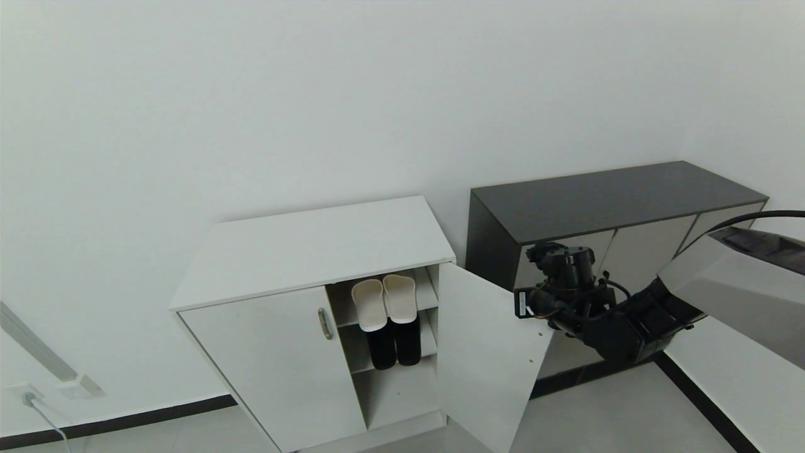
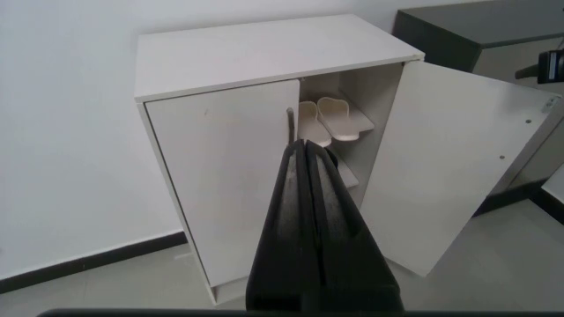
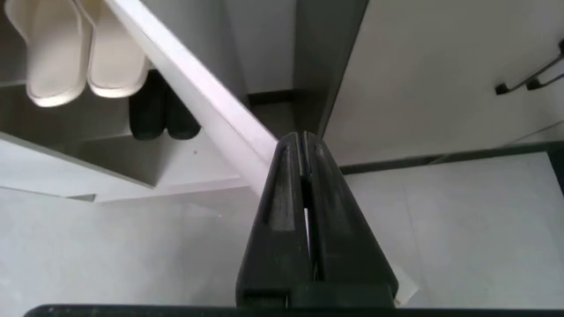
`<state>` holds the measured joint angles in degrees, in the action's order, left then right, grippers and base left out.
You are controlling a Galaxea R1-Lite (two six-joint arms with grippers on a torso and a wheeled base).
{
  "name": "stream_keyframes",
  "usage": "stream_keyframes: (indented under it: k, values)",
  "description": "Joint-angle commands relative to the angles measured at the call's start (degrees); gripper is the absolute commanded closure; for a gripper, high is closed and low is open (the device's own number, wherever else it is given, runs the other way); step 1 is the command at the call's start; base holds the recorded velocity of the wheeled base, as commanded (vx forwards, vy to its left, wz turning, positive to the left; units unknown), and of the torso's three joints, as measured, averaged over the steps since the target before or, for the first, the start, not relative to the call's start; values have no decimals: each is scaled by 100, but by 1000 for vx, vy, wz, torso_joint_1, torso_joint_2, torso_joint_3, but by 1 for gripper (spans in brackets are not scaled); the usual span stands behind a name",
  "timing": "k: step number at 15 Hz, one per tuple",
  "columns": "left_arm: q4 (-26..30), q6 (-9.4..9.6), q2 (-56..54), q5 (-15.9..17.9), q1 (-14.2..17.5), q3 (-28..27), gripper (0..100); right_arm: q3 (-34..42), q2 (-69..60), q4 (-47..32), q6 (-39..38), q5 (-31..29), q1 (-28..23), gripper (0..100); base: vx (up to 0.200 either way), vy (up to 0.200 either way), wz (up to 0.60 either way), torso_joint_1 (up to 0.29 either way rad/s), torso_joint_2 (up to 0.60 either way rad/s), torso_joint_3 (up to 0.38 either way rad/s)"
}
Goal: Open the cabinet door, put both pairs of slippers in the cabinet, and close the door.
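Observation:
The white cabinet (image 1: 314,245) stands against the wall with its right door (image 1: 487,352) swung open and its left door (image 1: 277,358) closed. Inside, a white pair of slippers (image 1: 383,302) lies on the upper shelf and a black pair (image 1: 394,343) on the shelf below. My right gripper (image 3: 304,141) is shut and empty, its tip at the outer edge of the open door (image 3: 189,79); the white slippers (image 3: 70,48) and black slippers (image 3: 163,110) lie beyond. My left gripper (image 2: 298,148) is shut and empty, held off in front of the closed left door (image 2: 229,167).
A dark-topped sideboard (image 1: 616,201) stands just right of the white cabinet, behind the open door. A white wall runs along the right. A wall socket with a cable (image 1: 25,397) sits low at the left. The floor before the cabinet is bare.

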<state>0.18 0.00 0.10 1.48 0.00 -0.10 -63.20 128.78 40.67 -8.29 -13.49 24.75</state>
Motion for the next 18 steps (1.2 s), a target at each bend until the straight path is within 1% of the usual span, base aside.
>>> stream_keyframes:
  k: [1,5,8,10,14,16,18]
  values:
    - [-1,0,-1,2,0,1,100,9,51,3,3,-4,4,100,0,0,0,0,0,0]
    - [-1,0,-1,-7,0,1,100,62,51,20,12,5,39,100,0,0,0,0,0,0]
    - [-1,0,-1,-7,0,1,100,167,7,29,29,-22,171,100,0,0,0,0,0,0]
    - [-1,0,-1,-7,0,1,100,255,-81,20,29,-30,347,100,0,0,0,0,0,0]
    - [-1,0,-1,-7,0,1,100,607,-547,29,29,-74,874,100,0,0,0,0,0,0]
    - [-1,-9,-1,-7,0,1,100,668,-653,29,29,-66,892,100,0,0,0,0,0,0]
    - [-1,-9,-1,-7,0,1,100,668,-521,20,38,-74,698,100,0,0,0,0,0,0]
